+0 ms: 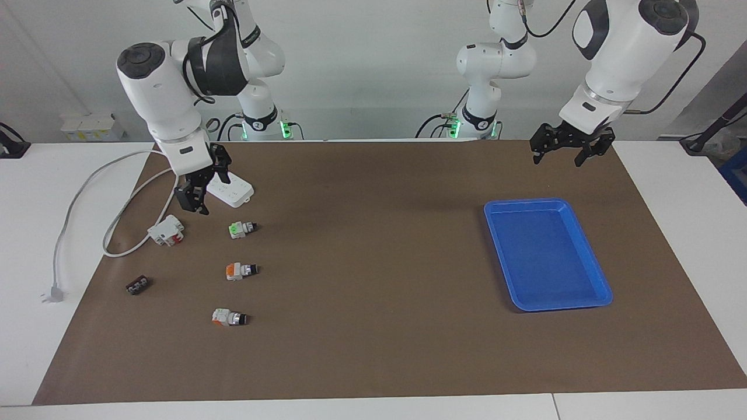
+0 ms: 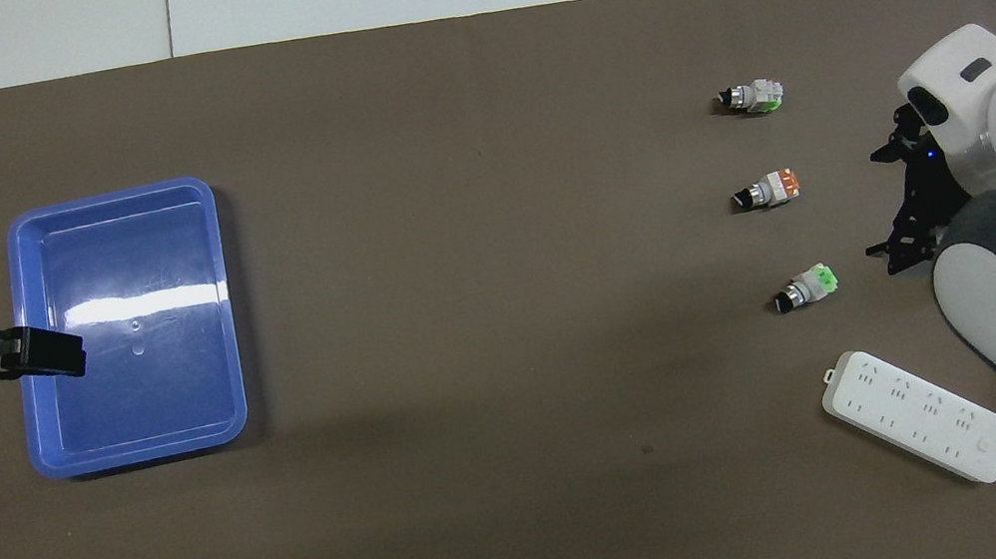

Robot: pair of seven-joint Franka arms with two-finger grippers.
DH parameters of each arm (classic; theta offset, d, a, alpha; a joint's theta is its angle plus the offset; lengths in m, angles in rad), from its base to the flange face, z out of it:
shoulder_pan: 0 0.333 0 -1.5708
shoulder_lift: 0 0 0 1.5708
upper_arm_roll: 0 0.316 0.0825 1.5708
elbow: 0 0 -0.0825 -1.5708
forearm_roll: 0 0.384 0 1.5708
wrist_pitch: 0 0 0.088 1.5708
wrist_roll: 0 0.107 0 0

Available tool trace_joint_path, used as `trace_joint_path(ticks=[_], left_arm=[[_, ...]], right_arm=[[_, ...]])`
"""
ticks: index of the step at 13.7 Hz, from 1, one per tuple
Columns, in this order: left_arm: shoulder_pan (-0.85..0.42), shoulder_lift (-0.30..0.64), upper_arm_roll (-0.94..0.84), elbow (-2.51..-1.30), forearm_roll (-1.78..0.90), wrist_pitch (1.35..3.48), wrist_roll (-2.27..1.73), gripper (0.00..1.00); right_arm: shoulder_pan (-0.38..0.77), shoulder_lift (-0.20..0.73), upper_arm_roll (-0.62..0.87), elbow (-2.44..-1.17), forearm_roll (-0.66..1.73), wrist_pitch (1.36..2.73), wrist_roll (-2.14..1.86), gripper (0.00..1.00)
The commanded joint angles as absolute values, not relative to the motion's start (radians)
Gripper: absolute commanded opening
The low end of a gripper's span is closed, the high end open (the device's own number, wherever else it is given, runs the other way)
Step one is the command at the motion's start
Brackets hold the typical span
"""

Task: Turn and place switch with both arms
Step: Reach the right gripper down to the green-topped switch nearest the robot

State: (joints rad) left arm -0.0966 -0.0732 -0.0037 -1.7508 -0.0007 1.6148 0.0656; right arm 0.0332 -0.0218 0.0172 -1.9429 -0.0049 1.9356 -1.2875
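The switch (image 1: 242, 228) with the green end block lies on the brown mat (image 1: 373, 326) at the right arm's end of the table, the nearest to the robots in a row of three; the two other switches (image 1: 241, 270) lie farther out in the same line. It rests on its side, its long axis running across the table, green block toward the right arm's edge of the mat and black-and-silver knob pointing toward the blue tray (image 1: 589, 303).

The right gripper (image 1: 197, 196) hangs well above the mat beside the white power strip (image 1: 231, 189), fingers pointing down and spread apart with nothing between them. In the facing view the switch sits at about four o'clock from those fingertips, close by; in the overhead view the gripper (image 2: 915, 222) has the switch (image 2: 807, 286) at roughly eight o'clock. This arm is plainly the nearer one, so I'd expect it to make the pick, closing across the short width of the body.

The left gripper (image 1: 572, 149) waits in the air over the tray, fingers open and empty. The tray is well apart from the switch, toward the left arm's end.

A white-and-red block (image 1: 166, 230) and a small black terminal piece (image 1: 138, 285) lie off toward the cable (image 1: 87, 192).
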Motion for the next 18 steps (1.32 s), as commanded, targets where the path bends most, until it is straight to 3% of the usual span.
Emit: trace_joint_path(ticks=[1,10,18], left_arm=[[-0.100,-0.123,-0.002,-1.816,0.006,1.640,0.063,1.00],[-0.101,-0.150,-0.003,-1.867,0.005,1.632,0.060,1.00],[-0.101,-0.163,-0.003,-1.891,0.005,1.644,0.060,1.00]], right_arm=[[0.028,0.015,0.018,-1.993,0.015,2.014,-1.501,1.00],[0.015,0.101,0.018,-2.147,0.072,2.213,-1.768,1.00],[-0.008,0.094,0.018,-2.267,0.072,2.332,-1.900,0.95]])
